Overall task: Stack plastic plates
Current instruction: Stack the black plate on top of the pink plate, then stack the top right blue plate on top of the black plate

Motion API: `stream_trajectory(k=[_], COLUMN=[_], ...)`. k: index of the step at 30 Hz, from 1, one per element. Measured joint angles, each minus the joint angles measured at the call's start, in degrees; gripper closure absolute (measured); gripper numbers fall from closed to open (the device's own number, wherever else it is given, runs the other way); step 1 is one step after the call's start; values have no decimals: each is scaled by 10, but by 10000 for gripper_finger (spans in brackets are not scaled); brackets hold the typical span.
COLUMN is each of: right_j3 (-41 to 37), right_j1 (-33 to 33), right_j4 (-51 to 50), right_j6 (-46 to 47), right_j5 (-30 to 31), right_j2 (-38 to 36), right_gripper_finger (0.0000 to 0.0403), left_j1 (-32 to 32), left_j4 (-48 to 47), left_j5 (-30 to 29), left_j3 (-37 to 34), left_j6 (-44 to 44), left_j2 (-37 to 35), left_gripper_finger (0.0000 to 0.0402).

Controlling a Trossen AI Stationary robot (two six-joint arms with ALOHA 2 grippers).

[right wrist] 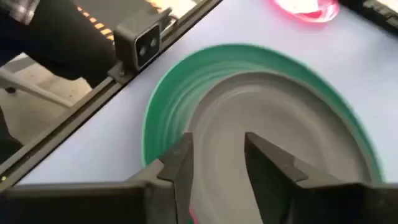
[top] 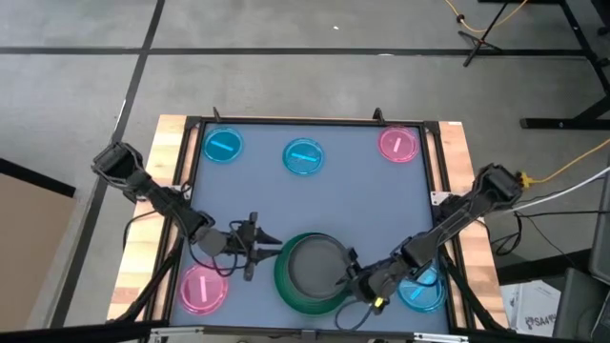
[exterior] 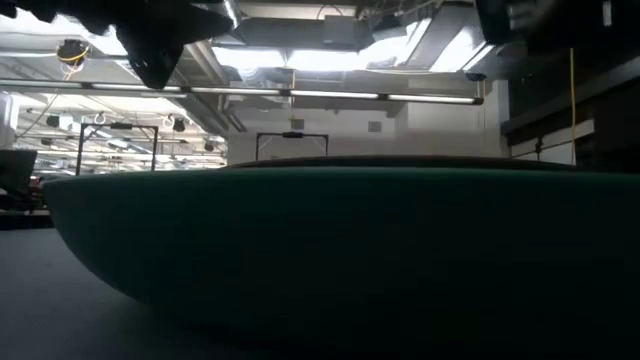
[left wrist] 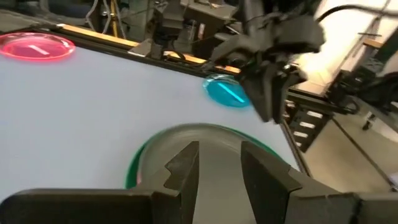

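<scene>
A large dark green plate (top: 286, 286) sits on the table's near middle with a dark grey plate (top: 313, 267) lying inside it; both also show in the left wrist view, grey plate (left wrist: 217, 180), and in the right wrist view, green plate (right wrist: 174, 87). In the low view the green plate's wall (exterior: 320, 260) fills the lower half of the picture. My left gripper (top: 255, 250) (left wrist: 217, 152) is open over the stack's left rim. My right gripper (top: 351, 276) (right wrist: 217, 140) is open over its right rim.
Two small blue plates (top: 224, 146) (top: 304, 157) and a pink one (top: 398, 144) lie along the far edge. Another pink plate (top: 204, 290) rests near left, another blue plate (top: 422, 289) near right under my right arm. A dark frame (top: 434, 171) borders the mat.
</scene>
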Motion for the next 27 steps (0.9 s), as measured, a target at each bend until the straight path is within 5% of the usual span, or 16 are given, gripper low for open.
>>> stream_trajectory(k=[10,15,27], right_j3=[-2,-22,-129], right_j1=[-40,-107,-188], right_j4=[-115,-140,-40], right_j6=[-9,-24,14], right_j5=[-17,-87,-165], right_j2=[-80,-105,-141], right_gripper_finger=[267,267,267], left_j1=[142,239,416], left_j4=[-32,-97,-310], left_j5=[76,169,250], left_j3=[0,10,89], left_j6=[-2,21,144], left_j2=[1,1,5], left_gripper_finger=[289,289,259])
